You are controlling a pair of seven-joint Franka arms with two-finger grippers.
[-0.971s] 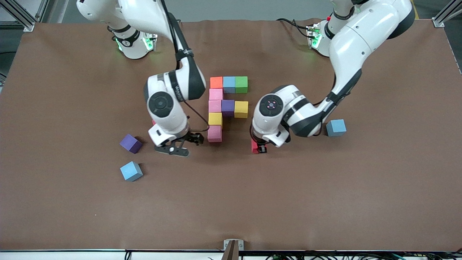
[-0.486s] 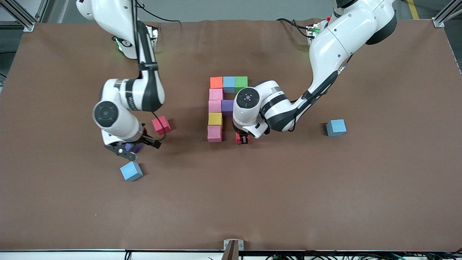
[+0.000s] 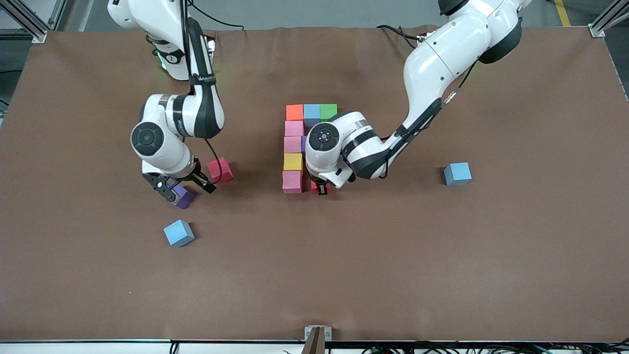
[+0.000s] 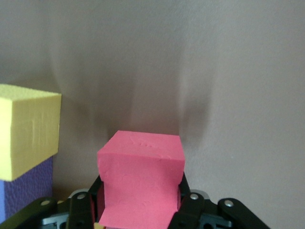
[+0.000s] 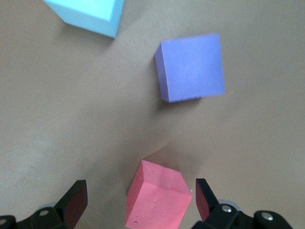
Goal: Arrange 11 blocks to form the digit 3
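Red matte foam cube [image 4: 141, 179], light and slightly squashy, is clamped on opposite flat faces by the left gripper [image 3: 320, 189].
It is held just beside the pink cube [image 3: 292, 181] ending the column; the right gripper [image 3: 186, 184] hangs wide open above a loose purple cube [image 3: 183, 196].

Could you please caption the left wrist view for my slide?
Left gripper shut on a red block, beside the yellow block.
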